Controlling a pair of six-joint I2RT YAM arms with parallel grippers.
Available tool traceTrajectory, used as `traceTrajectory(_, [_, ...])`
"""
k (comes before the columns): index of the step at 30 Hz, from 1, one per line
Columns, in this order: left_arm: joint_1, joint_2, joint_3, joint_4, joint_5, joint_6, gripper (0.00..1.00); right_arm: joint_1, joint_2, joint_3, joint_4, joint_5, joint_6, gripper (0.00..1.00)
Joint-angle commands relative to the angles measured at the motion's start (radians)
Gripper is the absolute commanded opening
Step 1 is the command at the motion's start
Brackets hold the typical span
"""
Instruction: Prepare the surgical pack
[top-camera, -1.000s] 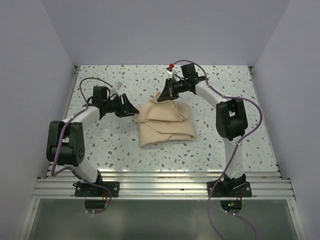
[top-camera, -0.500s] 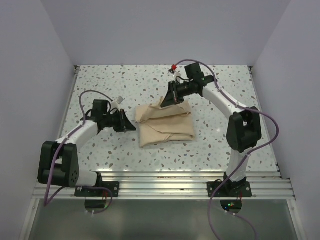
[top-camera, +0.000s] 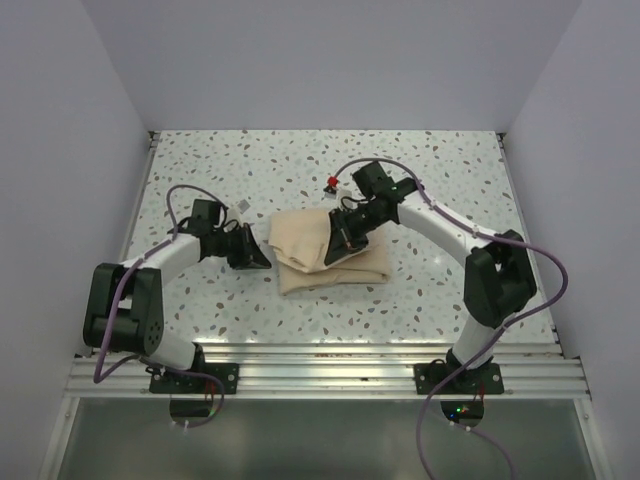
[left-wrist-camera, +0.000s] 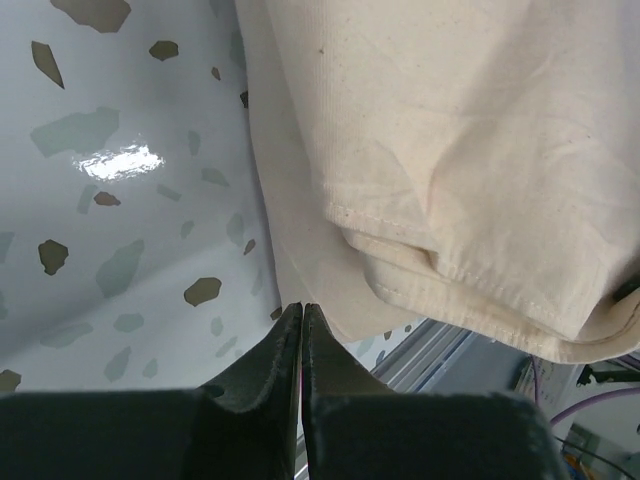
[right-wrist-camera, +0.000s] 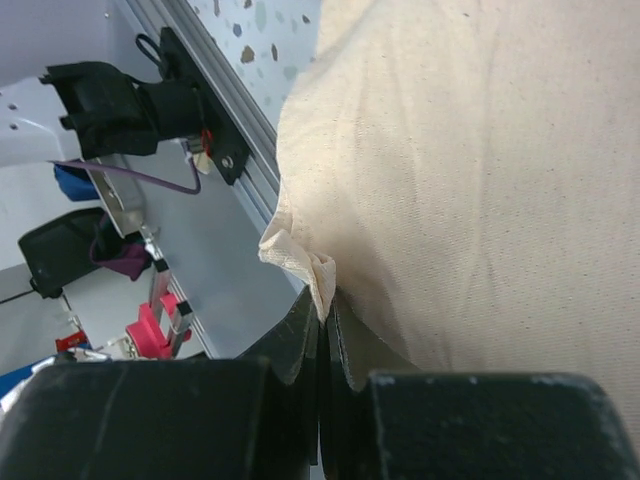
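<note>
Fold nearly made: my right hand (top-camera: 337, 238), pinched on the cloth's (top-camera: 305, 245) far corner, has drawn it over the middle. My left hand (top-camera: 264, 263) sits closed, empty as far as I can see, at the cloth's left edge.

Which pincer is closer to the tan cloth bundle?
The right. The right pincer is over the tan cloth bundle, shut on a pinched fold of it. The left pincer is shut at the bundle's left edge; I can't tell whether it touches the cloth.
</note>
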Motion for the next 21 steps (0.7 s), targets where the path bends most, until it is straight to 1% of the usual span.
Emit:
traceTrajectory(1, [0.0,0.022,0.048,-0.012,-0.001,0.029,0.06,-0.003,-0.09,-0.063,-0.075,0.035,-0.033,0.0])
traceTrajectory(9, [0.0,0.062,0.069,-0.007,0.001,0.029,0.06,-0.003,-0.132,-0.212,-0.068,0.034,-0.061,0.0])
traceTrajectory(16, [0.0,0.09,0.099,-0.028,-0.004,0.044,0.06,-0.003,-0.12,-0.307,-0.052,0.035,-0.099,0.0])
traceTrajectory(18, [0.0,0.094,0.108,-0.035,-0.005,0.045,0.05,-0.005,-0.112,-0.341,-0.052,0.049,-0.104,0.05])
traceTrajectory(20, [0.0,0.096,0.117,-0.036,-0.004,0.045,0.06,-0.005,-0.115,-0.367,-0.048,0.08,-0.099,0.07])
traceTrajectory(21, [-0.001,0.096,0.12,-0.035,-0.001,0.045,0.06,-0.005,-0.126,-0.372,-0.046,0.094,-0.089,0.13])
